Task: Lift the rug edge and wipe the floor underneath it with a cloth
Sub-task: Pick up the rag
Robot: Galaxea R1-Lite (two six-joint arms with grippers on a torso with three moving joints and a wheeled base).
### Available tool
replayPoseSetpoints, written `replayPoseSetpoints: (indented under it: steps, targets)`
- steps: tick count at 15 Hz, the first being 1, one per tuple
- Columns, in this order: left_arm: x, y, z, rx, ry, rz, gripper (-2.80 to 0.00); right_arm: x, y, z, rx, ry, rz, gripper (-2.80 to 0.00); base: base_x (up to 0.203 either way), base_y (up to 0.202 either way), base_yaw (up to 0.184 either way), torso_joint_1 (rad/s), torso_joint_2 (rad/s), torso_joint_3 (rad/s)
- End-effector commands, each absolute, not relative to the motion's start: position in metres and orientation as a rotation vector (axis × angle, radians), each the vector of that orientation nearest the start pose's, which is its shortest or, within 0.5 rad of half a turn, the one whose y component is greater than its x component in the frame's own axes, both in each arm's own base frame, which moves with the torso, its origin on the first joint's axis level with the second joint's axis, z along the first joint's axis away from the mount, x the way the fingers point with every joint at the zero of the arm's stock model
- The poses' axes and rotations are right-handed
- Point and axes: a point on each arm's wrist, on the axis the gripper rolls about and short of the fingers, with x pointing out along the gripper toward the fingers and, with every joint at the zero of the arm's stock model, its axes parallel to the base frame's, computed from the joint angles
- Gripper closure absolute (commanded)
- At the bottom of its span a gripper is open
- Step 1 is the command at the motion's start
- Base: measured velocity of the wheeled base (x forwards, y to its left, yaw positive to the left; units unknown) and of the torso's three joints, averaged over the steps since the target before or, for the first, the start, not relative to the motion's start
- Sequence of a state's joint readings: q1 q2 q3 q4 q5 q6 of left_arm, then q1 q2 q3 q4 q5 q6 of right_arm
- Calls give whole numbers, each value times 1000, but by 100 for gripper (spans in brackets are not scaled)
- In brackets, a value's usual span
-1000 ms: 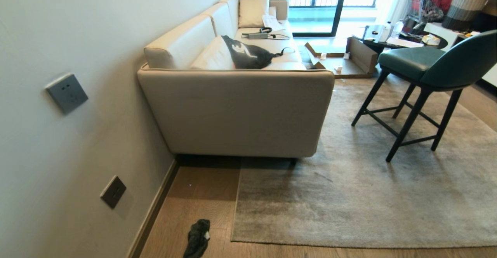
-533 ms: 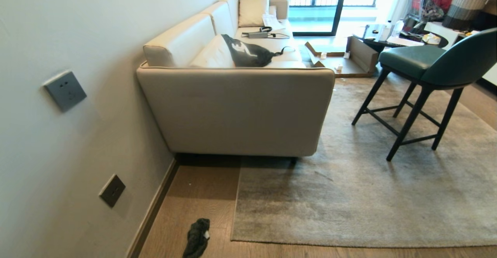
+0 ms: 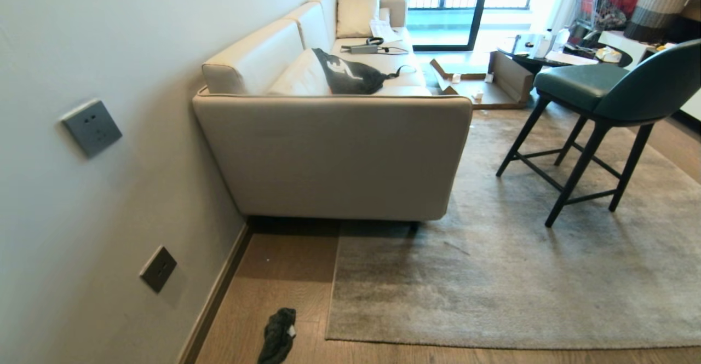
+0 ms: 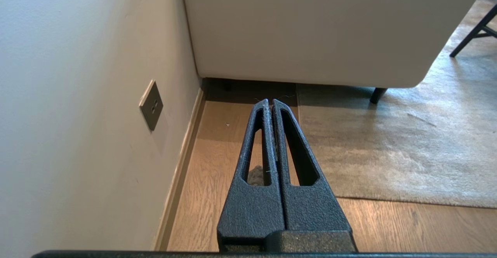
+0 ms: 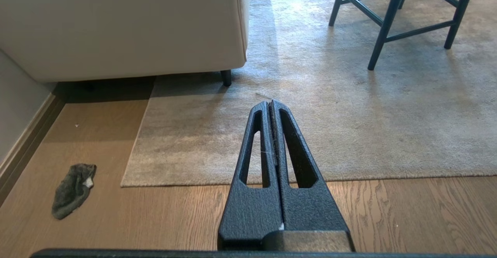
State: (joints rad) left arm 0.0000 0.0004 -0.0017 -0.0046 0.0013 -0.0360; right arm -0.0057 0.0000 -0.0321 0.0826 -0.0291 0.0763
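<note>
The view is tipping slightly as the robot is settling, both grippers [image 4: 270, 102] [image 5: 270, 103] pressed together and empty, the cloth [image 3: 278, 335] lying on the floor [image 3: 274, 276] beside the rug edge [image 3: 332, 298], nothing started.

wood floor [image 3: 285, 276] carries the flat rug [image 3: 493, 276], sofa [image 3: 334, 156] and crumpled cloth [image 3: 277, 335]

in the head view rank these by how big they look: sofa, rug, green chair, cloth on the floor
1. rug
2. sofa: close to the rug in apparent area, so the top two are unsure
3. green chair, cut off by the picture's edge
4. cloth, smallest by far, though nearest the camera
</note>
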Motion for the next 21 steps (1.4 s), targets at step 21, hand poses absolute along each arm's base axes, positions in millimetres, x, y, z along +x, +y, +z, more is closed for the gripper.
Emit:
replayPoseSetpoints:
  steps: [21]
  targets:
    - [-23,0,77,-63,-8,3,0,-25,0,76,76,49,-37,0,0,0,0,2,1,-82]
